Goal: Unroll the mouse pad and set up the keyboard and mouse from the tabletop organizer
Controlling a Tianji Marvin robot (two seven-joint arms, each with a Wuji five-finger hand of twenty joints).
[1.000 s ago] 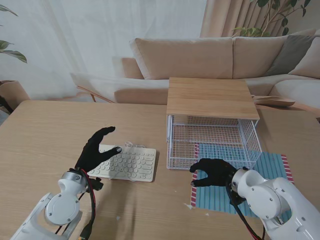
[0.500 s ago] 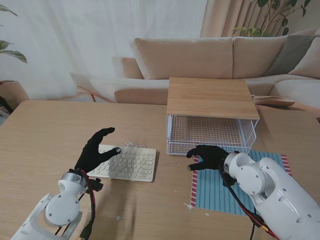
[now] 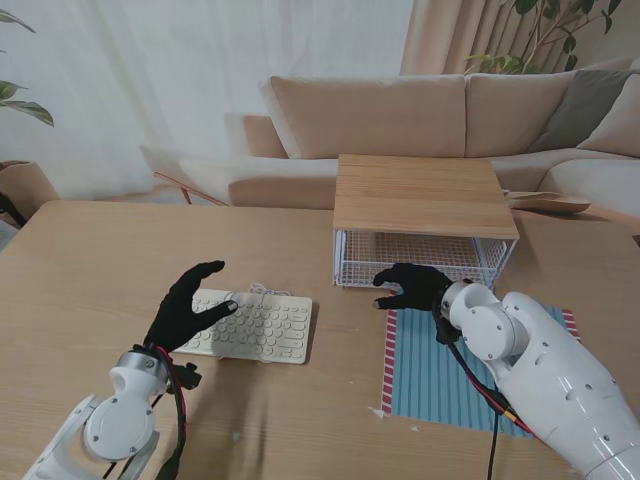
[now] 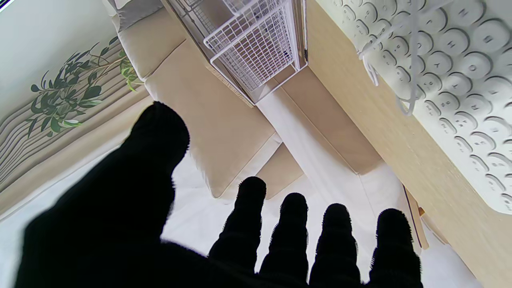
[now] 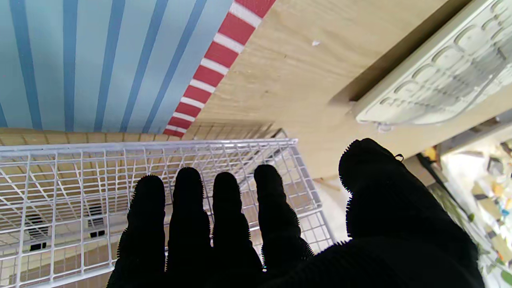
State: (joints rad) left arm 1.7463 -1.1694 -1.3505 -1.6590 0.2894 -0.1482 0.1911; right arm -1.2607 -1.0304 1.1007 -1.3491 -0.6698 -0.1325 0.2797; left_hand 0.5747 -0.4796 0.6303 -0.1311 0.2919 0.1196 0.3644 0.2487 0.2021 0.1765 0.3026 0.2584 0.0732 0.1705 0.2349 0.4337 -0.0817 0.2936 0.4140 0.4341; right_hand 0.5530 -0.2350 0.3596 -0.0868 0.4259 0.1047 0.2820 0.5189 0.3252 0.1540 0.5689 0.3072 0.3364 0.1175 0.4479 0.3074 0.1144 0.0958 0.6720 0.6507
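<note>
I can read very little here: the only lettering is on the round keycaps of the white keyboard (image 4: 452,80), seen close in my left wrist view, where single characters that look like H, Y and O show faintly, upside down, on a few keys. From the stand view the same keyboard (image 3: 255,327) is too small for me to read any key. I find no brand, label, number or sign anywhere else.
</note>
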